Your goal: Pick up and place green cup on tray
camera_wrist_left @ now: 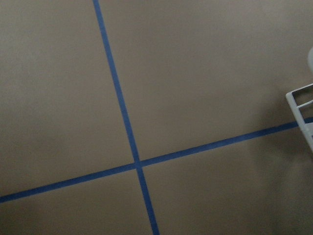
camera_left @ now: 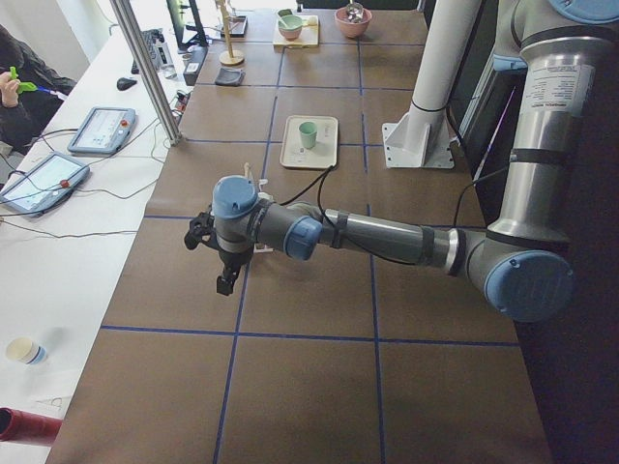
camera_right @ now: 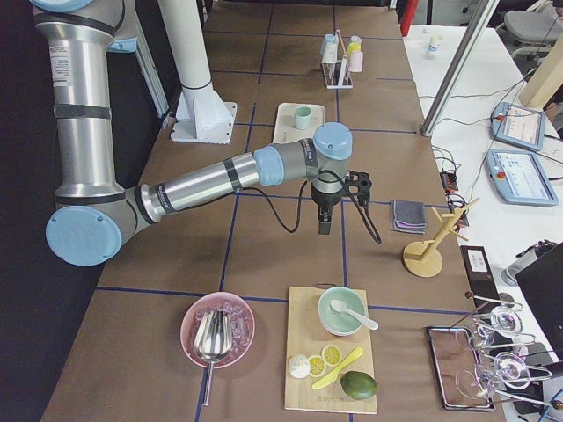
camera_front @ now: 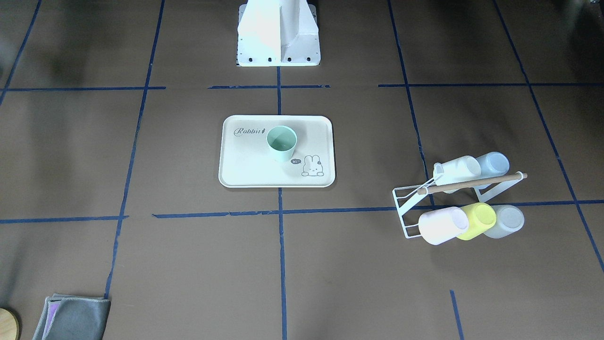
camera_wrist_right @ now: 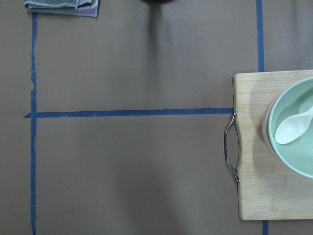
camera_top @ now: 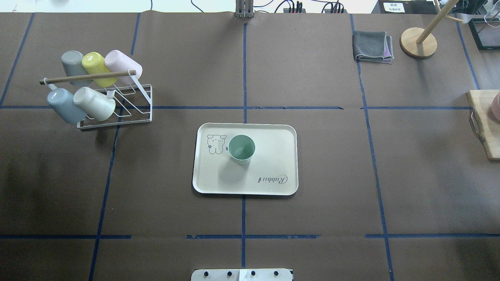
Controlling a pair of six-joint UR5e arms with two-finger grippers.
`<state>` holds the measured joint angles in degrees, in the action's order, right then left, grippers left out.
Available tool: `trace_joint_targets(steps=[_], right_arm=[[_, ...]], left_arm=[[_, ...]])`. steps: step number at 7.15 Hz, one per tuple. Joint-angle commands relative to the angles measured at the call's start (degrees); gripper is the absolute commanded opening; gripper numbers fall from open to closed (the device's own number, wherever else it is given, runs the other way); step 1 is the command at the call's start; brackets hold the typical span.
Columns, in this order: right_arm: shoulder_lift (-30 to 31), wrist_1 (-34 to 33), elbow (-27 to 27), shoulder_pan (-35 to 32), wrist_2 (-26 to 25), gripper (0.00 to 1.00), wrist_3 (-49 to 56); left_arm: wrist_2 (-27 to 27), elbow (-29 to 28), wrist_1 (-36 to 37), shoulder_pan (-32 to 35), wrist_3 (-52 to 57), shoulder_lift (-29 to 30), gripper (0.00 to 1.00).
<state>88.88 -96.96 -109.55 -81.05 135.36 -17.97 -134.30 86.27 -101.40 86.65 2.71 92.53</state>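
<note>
Silver arms (camera_left: 387, 237) with pale blue joint caps (camera_left: 235, 196), black cables (camera_right: 374, 227), white bolted pedestal (camera_front: 278, 33)

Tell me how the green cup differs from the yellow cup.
The green cup stands upright on the tray; the yellow cup rests tilted on the wire rack, base outward. The green cup stands alone; the yellow cup sits between a grey cup and a pink cup. Both are handleless.
</note>
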Motion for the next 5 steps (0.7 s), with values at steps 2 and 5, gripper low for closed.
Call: trace_joint_targets(steps=[2,5], right_arm=[[-0.4,-0.1,5.0,-5.2,4.5,1.0,5.2],[0.5,-0.2,14.5,-13.9,4.9,1.0,23.3]], left_arm=[[-0.4,-2.2,3.6,3.0,3.5,-0.1,1.0],[0.1,-0.4,11.8,5.1,9.8,0.6,1.0]])
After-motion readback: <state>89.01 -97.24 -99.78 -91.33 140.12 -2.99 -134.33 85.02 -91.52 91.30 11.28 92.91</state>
